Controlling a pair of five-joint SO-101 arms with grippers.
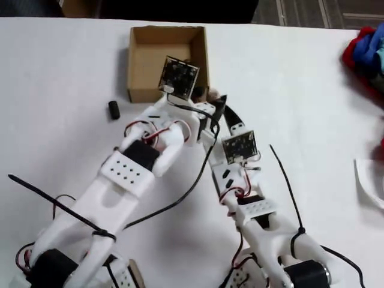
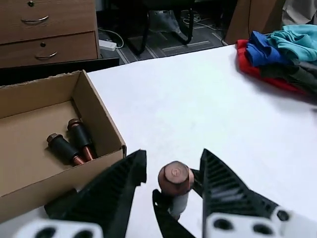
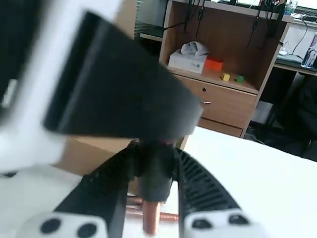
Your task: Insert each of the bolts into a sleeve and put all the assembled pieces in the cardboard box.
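White table (image 1: 312,90); at its far right edge a heap of red, blue and teal cloths (image 2: 277,54), and nearer along that edge a white curved object (image 1: 367,183), identity unclear. Behind the table, a wooden drawer cabinet (image 2: 47,29) with metal handles, and a white power strip (image 2: 108,44) on the floor beside it. A wooden shelf unit (image 3: 223,49) holds a tissue box (image 3: 190,59), an orange item (image 3: 214,64), and small yellow (image 3: 226,77) and green (image 3: 239,78) pieces.
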